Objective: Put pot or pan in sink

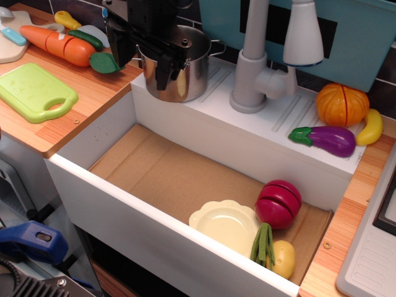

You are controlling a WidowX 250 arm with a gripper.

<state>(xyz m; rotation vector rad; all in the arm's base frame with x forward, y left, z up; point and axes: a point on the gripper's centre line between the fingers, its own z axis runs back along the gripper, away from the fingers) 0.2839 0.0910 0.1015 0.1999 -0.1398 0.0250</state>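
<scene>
Observation view: small shiny stainless-steel pot is seen on the white grooved drainboard ledge, left of the grey faucet. Black claw is open at its near-left rim. Deep white cardboard-floored sink is below.

One pot, one plate, one faucet, one green cutting board, one eggplant, one banana, one carrot, one potato.

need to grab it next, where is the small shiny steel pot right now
The small shiny steel pot stands on the white grooved drainboard ledge at upper left, left of the grey faucet, with the black gripper at its rim.
</scene>
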